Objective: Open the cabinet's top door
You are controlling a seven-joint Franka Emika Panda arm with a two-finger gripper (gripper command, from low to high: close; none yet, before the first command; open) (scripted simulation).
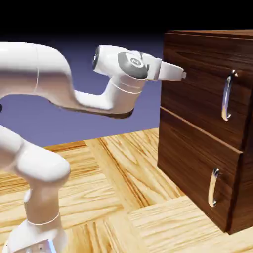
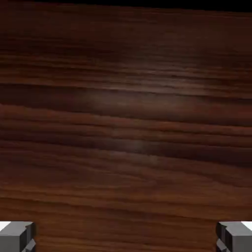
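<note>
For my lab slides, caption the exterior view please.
Open claw before the closed top door, left of its curved silver handle.

And it's a glossy white arm [image 1: 54, 74], all rounded, tubular segments with thin seams! A grey oval patch [image 1: 132, 65] with a pale emblem marks the wrist, a bluish glow edges the base [image 1: 39, 242], and there are blocky grey fingertips [image 2: 17, 237]!
</note>
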